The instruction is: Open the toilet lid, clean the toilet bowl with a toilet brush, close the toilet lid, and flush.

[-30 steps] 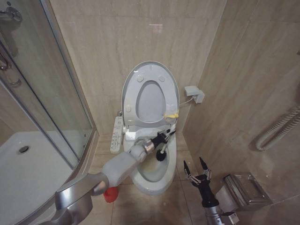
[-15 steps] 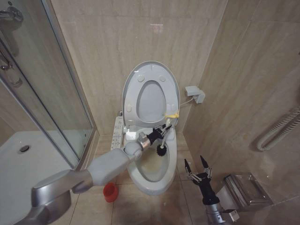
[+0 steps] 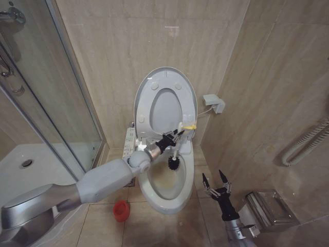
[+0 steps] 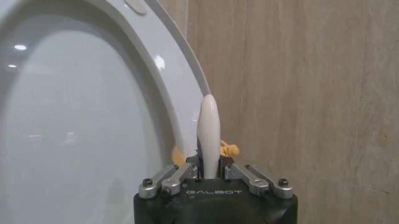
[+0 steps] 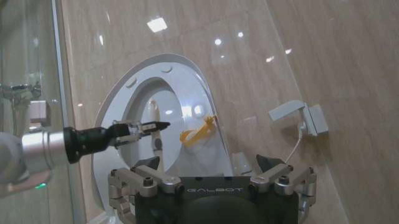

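Over the toilet bowl [image 3: 163, 188], the toilet brush [image 3: 174, 157] hangs bristles-down.
Its thin white handle looks light, stiff and probably slick, so the left gripper [image 3: 175, 138] pinches it with fingers closed well above the head. Behind stands the raised toilet lid [image 3: 145, 90]; the right gripper [image 3: 216, 186] waits beside the bowl, fingers spread.
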Tool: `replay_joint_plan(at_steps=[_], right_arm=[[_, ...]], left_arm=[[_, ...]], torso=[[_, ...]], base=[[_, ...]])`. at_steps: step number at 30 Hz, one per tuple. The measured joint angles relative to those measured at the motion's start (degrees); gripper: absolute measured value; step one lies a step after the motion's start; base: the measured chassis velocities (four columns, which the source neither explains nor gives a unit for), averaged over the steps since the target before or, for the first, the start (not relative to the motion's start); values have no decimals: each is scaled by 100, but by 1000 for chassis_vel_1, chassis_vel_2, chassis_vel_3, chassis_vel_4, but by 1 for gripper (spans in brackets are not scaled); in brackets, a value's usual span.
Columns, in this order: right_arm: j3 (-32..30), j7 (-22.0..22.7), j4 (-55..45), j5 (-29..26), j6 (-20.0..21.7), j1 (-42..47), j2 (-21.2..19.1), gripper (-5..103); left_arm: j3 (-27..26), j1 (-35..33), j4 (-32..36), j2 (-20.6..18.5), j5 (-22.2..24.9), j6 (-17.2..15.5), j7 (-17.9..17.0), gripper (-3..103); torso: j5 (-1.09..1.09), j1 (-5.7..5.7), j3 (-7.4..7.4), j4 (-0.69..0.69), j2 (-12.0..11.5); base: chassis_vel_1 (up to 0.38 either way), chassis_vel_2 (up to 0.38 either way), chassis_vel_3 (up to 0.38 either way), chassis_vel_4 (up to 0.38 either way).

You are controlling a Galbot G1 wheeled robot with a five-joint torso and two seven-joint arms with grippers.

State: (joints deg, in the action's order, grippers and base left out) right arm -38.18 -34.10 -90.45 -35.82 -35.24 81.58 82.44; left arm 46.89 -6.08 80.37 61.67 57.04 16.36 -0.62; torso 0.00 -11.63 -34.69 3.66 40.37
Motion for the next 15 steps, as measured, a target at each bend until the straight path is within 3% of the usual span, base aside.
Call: replay_joint_plan(at_steps=[8, 15], right_arm=[[-1, 19, 70, -63, -4, -30, -82, 100], [-44, 32, -65, -60, -1, 34, -28, 100]], left_arm=[[8, 3, 435, -434, 112, 116, -17, 19], [152, -55, 270, -335, 54, 364, 83, 19]], torso=[[0, 0, 0, 1, 0], [0, 0, 0, 2, 0]], base=[[0, 0, 0, 0], [0, 0, 0, 0]])
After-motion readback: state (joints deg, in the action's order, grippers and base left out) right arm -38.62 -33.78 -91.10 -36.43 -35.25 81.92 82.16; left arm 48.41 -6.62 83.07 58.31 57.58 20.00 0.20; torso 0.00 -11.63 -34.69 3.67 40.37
